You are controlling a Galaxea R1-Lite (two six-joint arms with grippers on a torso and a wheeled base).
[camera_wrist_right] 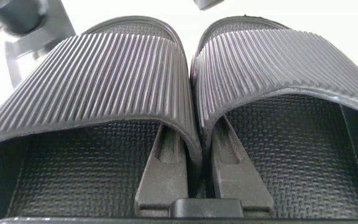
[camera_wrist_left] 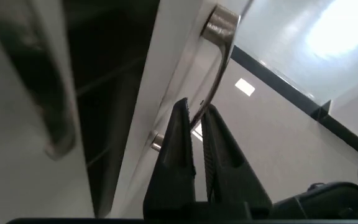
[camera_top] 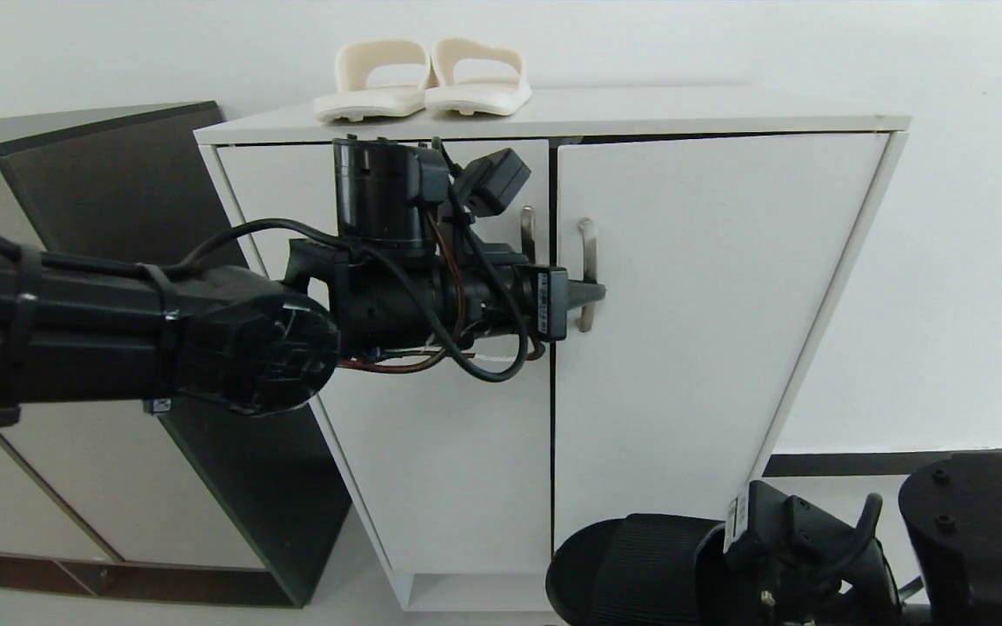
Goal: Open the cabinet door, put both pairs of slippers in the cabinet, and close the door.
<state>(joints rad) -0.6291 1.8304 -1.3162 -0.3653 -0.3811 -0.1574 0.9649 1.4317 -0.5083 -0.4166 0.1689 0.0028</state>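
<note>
The left gripper (camera_top: 590, 296) is closed narrowly on the handle (camera_top: 586, 239) of the cabinet's (camera_top: 501, 122) right door (camera_top: 710, 304). In the left wrist view the two thin black fingers (camera_wrist_left: 180, 140) stand almost together, with the curved bar between their tips. The handle is a slim, bright metal bow. It stands upright along the door's inner edge, and its twin sits just beside it on the left door (camera_top: 431, 452). Both doors are flat, smooth white panels. A dark slit runs between them, and the wrist view shows shadow behind the right door's edge.

The right gripper (camera_wrist_right: 196, 140) holds the black slippers (camera_wrist_right: 129, 81) low before the cabinet's foot, near the right door's bottom corner. Each finger (camera_wrist_right: 161, 174) lies inside one shoe, and they pinch the two touching inner walls between them. The slippers lie side by side, their long axes running along the fingers and the strap ends away from the wrist. The straps are broad arches with fine ribs, and the footbeds have a small diamond grain.

The cream slippers (camera_top: 423, 78) rest on the cabinet's top, toward its left front corner. The pair touch, long axes running front to back. The smooth, moulded straps are at the wall end and the bare soles at the front edge.

A dark cabinet (camera_top: 144, 165) stands just beside the white one, on its left.
</note>
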